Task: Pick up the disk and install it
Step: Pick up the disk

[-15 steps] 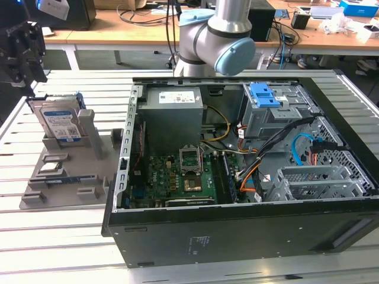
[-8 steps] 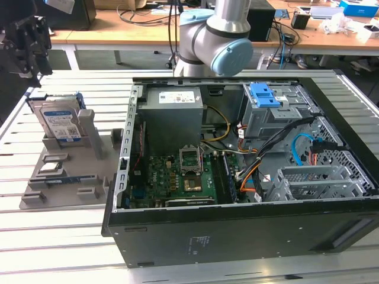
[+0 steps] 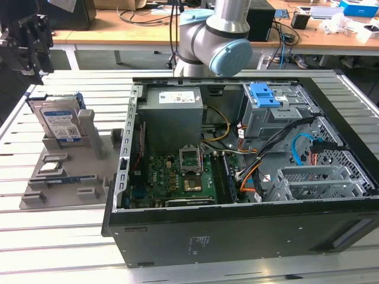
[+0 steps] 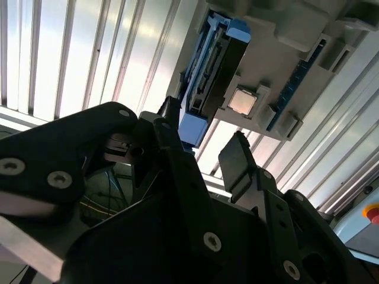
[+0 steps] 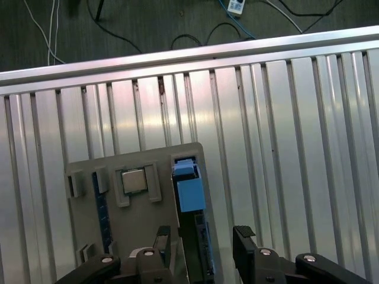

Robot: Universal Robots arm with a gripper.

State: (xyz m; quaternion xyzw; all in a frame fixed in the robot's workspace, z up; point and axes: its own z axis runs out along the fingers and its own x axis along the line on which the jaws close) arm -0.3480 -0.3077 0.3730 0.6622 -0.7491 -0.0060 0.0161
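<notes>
The gripper (image 5: pixel 204 238) is shown spread open, above the upright disk (image 5: pixel 189 198) in its grey holder (image 5: pixel 139 157), where an off-centre closure could probably tilt or jam the disk.

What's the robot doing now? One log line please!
silver metal hard drive in blue plastic carrier: upright in grey plastic holder | jaws: open, above drive, not touching | installed: no

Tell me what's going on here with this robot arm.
A robot arm's gripper hangs open above the hard drive, not gripping. The drive stands on edge in a grey parts holder on the slatted table, beside the open computer case. It is not yet installed.
</notes>
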